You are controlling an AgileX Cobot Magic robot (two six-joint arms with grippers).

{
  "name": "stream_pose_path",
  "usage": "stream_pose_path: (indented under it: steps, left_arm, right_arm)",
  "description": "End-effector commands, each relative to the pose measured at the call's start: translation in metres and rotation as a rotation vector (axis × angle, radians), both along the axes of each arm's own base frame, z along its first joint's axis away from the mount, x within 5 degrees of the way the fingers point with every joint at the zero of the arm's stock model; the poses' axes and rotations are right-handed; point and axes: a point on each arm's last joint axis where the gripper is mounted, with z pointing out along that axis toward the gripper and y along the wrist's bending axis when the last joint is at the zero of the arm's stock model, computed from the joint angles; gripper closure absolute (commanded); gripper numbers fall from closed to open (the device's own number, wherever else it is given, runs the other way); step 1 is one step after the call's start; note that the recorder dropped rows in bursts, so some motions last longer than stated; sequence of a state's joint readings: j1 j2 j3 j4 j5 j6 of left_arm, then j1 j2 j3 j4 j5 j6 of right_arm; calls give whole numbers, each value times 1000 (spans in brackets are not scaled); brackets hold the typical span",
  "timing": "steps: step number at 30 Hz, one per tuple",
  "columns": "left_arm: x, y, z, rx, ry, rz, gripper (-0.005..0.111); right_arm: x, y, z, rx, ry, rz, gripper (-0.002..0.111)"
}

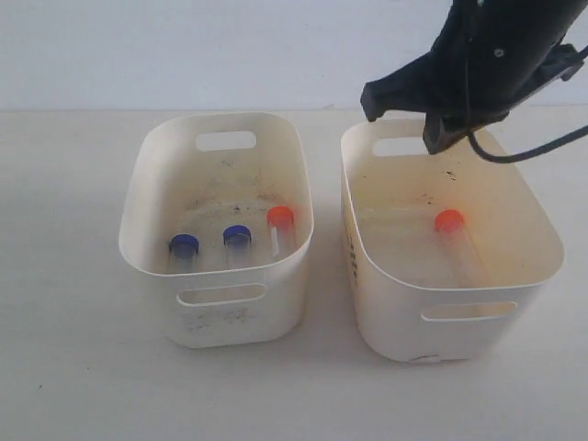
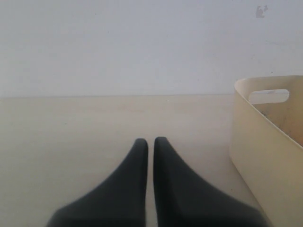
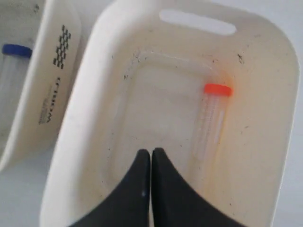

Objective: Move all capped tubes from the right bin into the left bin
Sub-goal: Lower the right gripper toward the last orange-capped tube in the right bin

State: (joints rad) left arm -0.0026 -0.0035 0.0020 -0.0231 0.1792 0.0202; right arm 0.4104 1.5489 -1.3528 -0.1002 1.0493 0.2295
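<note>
Right gripper is held over the far end of the right bin, jaws pressed together, nothing gripped. One orange tube is left in that bin. It seems laid on the floor, cap toward the far handle slot, close to the outer side wall.

The gripper is probably poised there to line up a descent. The jaws must be opened first, and since the tube is seen off to one side of the tips, a sideways shift is judged needed. The nearby wall could be clipped by a finger. A cable is hung off the arm above the rim.

Three tubes are already in the left bin: blue tube, second blue tube, orange-capped one.

Left gripper is parked low over the table beside the left bin, out of the way. Only a thin slit is seen between its jaws, and nothing is held.
</note>
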Motion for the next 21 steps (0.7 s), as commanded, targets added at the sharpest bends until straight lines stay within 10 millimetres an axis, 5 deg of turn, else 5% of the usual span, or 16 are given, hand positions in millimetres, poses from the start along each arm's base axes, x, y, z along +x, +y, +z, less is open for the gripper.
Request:
stream_pose_path:
  steps: [1,9,21]
  left_arm:
    - [0,0,1,-8,-6,-7,103]
    - [0,0,1,-8,-6,-7,103]
    - [0,0,1,-8,-6,-7,103]
  right_arm:
    - [13,0,-26,-64,90,-55,108]
    - [32,3,-70,-143,195,-138,108]
    - [34,-2,-97,-198,174,-147,108]
